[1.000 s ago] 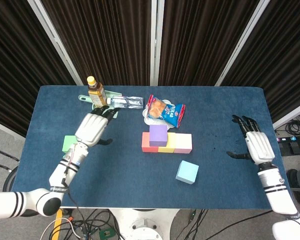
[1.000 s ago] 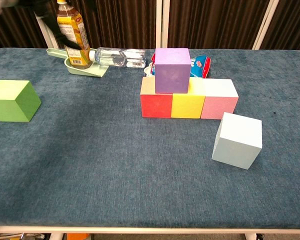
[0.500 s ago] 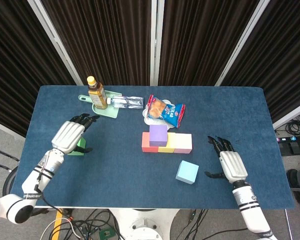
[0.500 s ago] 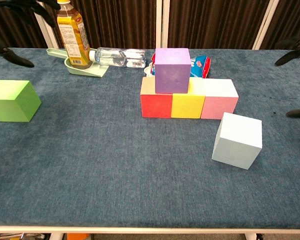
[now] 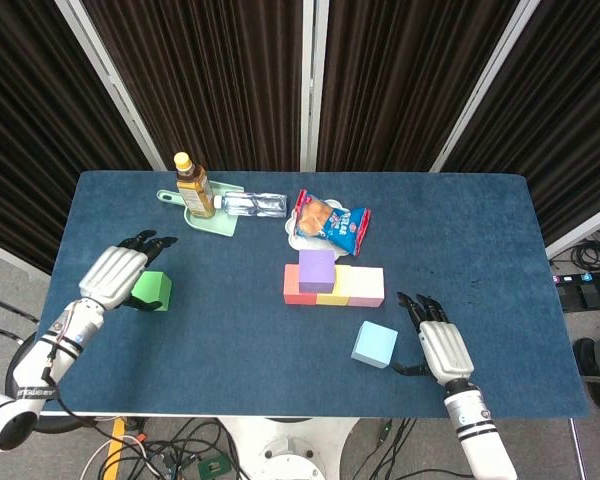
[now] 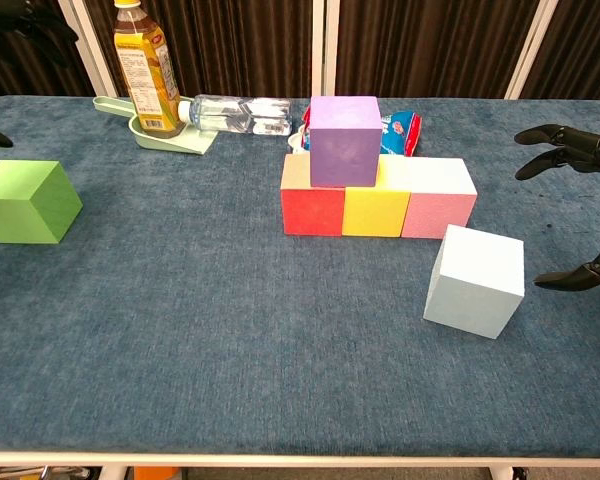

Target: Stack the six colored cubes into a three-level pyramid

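A red cube [image 5: 298, 285], a yellow cube [image 5: 332, 288] and a pink cube [image 5: 366, 286] stand in a row mid-table, with a purple cube [image 5: 317, 269] on top over the red and yellow ones. A light blue cube [image 5: 375, 344] lies in front of them. My right hand [image 5: 437, 339] hovers open just right of it, fingers [image 6: 552, 140] spread, not touching. A green cube [image 5: 152, 291] sits at the left. My left hand [image 5: 114, 274] is open beside and above it, on its left.
At the back stand a tea bottle [image 5: 193, 186] in a pale green dish [image 5: 208, 217], a clear water bottle [image 5: 253, 204] lying down, and a snack bag [image 5: 331, 223] just behind the cube row. The blue table [image 5: 460, 230] has bare cloth at right and front.
My left hand moved left and toward the front, down beside the green cube. My right hand moved left and toward the front edge, closing in on the light blue cube. No cube has moved.
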`<state>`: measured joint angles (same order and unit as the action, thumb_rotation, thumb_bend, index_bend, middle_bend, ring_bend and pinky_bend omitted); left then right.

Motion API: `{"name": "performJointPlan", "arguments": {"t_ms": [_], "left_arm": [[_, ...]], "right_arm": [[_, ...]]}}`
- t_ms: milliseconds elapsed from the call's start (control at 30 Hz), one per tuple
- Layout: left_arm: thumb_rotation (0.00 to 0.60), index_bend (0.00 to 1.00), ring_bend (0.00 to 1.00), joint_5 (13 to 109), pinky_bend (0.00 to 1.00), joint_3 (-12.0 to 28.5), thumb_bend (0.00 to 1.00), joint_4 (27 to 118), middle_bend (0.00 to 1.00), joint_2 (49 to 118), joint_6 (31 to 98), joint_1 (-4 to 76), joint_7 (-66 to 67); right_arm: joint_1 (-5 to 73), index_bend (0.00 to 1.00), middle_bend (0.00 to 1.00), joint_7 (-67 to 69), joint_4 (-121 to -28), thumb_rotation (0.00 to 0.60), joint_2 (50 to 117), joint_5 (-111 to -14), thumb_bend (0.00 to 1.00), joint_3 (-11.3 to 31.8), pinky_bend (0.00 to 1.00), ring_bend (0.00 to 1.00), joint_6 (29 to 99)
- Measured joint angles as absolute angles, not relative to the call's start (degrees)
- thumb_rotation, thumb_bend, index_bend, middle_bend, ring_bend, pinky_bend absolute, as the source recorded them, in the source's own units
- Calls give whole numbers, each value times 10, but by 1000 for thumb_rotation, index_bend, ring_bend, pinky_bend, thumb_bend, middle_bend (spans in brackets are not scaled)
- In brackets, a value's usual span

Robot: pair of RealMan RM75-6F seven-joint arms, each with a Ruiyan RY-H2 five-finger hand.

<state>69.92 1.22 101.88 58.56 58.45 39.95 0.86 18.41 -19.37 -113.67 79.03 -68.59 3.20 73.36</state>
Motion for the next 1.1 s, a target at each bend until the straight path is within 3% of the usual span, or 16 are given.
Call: {"name": "performJointPlan", "arguments": {"t_ms": [733,1100], "left_arm": [[600,106,58,709,205,29,4,1003,160,590,560,373,9],[600,106,57,712,206,34,0,998,156,593,550,363,3]], "right_arm": [[200,0,183,-216,-1073,600,861,-649,8,35,0,0,699],[191,0,372,-248,-1059,600,884,-657,121,39,0,0,739]]}}
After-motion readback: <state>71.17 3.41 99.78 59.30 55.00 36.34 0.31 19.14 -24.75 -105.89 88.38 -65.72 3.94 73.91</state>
